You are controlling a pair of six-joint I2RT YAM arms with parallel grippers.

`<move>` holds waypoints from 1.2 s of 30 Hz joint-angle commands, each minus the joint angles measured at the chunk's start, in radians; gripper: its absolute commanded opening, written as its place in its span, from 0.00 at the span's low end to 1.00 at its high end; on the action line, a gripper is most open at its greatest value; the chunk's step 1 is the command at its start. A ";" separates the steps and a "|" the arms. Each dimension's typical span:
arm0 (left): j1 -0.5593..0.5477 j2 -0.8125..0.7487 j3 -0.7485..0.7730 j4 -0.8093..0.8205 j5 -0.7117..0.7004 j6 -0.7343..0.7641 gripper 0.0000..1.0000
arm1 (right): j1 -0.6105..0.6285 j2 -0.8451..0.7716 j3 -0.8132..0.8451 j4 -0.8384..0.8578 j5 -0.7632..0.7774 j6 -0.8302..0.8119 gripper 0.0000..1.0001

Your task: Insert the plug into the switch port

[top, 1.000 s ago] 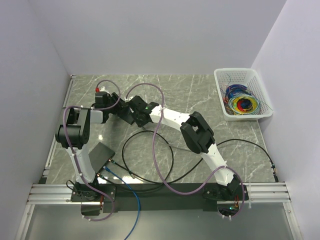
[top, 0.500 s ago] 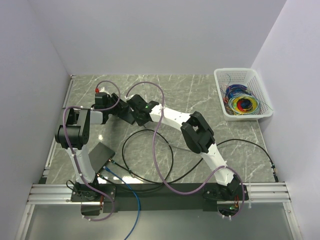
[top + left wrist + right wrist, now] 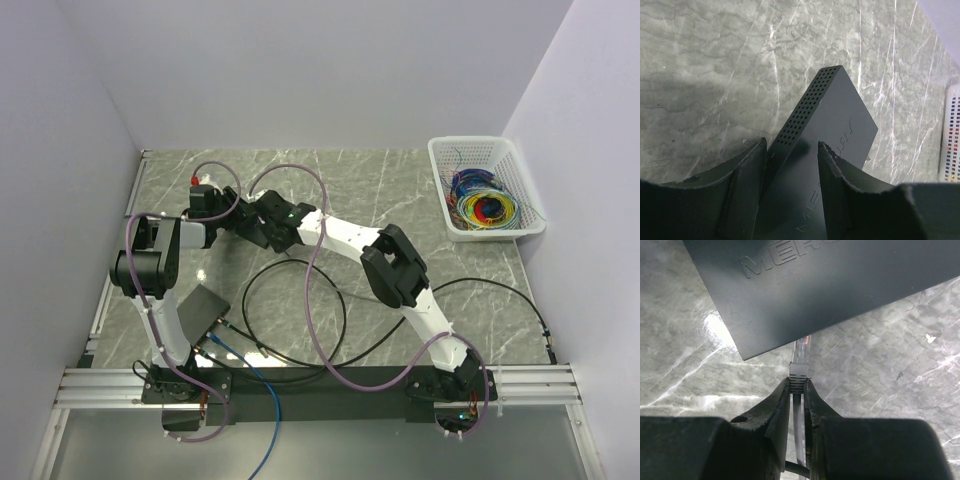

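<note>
Translucent cable plug with a grey boot [image 3: 801, 357] sits pinched in the right gripper [image 3: 797, 386], its tip at the edge of the flat dark-grey switch box [image 3: 832, 120], which the left gripper [image 3: 790, 150] clamps over the marble table [image 3: 705, 60]. A skewed push could jam the plug on the casing or twist the switch in its grip. No port shows anywhere; whether the tip has entered one is unclear.

The overhead camera looks down from behind the near edge. Both wrist cameras sit close, sharing the flat dark grey plastic box [image 3: 830, 125].
</note>
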 commanded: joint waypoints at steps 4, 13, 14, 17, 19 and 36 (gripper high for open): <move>-0.029 -0.005 -0.032 -0.122 0.105 0.017 0.51 | 0.030 -0.052 0.061 0.157 -0.041 -0.011 0.00; -0.029 0.007 -0.006 -0.129 0.182 0.066 0.49 | 0.023 -0.119 -0.089 0.281 -0.038 -0.112 0.00; -0.029 0.011 -0.001 -0.135 0.189 0.074 0.49 | 0.018 -0.130 -0.112 0.301 -0.049 -0.138 0.00; -0.027 0.012 0.014 -0.149 0.217 0.094 0.49 | -0.002 -0.164 -0.183 0.361 -0.104 -0.177 0.00; -0.025 0.017 0.025 -0.161 0.235 0.103 0.49 | -0.010 -0.181 -0.218 0.396 -0.119 -0.200 0.00; -0.024 0.011 -0.019 -0.151 0.304 0.103 0.47 | -0.065 -0.214 -0.300 0.519 -0.215 -0.244 0.00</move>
